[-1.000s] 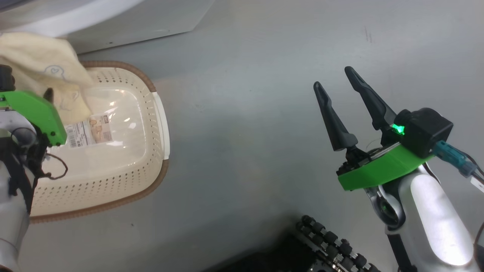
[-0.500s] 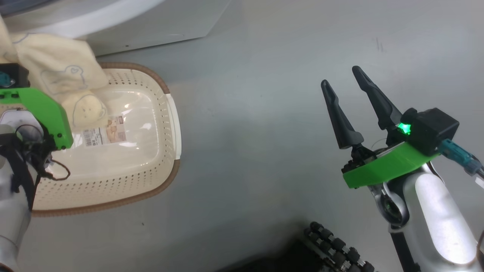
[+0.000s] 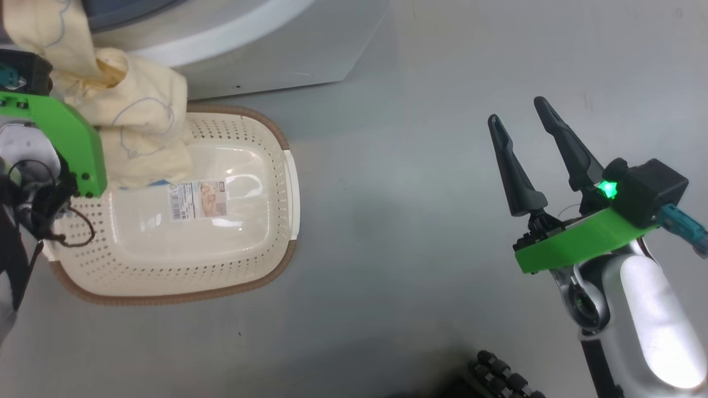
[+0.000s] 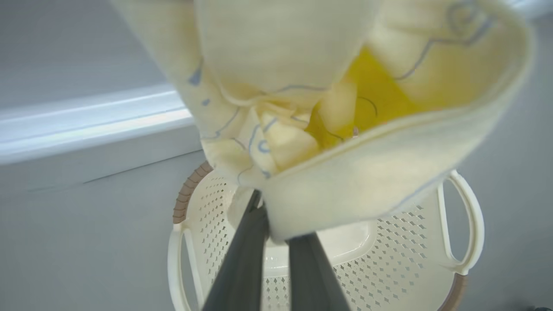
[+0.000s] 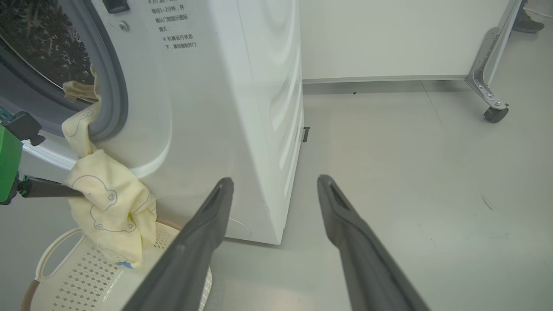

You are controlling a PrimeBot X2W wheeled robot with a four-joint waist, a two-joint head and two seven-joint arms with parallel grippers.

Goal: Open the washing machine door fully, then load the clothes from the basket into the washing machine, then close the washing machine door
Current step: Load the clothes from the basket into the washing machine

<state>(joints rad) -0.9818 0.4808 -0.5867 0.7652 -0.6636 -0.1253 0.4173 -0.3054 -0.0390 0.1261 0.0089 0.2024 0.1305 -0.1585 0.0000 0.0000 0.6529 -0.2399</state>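
- Clothes (image 3: 138, 121): soft matt cloth, cotton-like, pale yellow with thin blue printed outlines.
- Basket (image 3: 166, 271): smooth cream plastic with perforated walls. The floor is glossy and catches the light. The rim has a brown woven-look texture.
- Sticker (image 3: 199, 200): paper-like, flat on the basket floor.
- Washing machine (image 5: 242, 108): smooth white panels with a slight gloss.
- Gasket (image 5: 116, 86): grey, rubber-like, matt.
- Drum (image 5: 39, 43): perforated metal.
- Fingers (image 5: 190, 246) of the right gripper (image 5: 275, 179): dark, matt, plastic-looking.
- Floor (image 3: 387, 221): smooth grey with a faint sheen.
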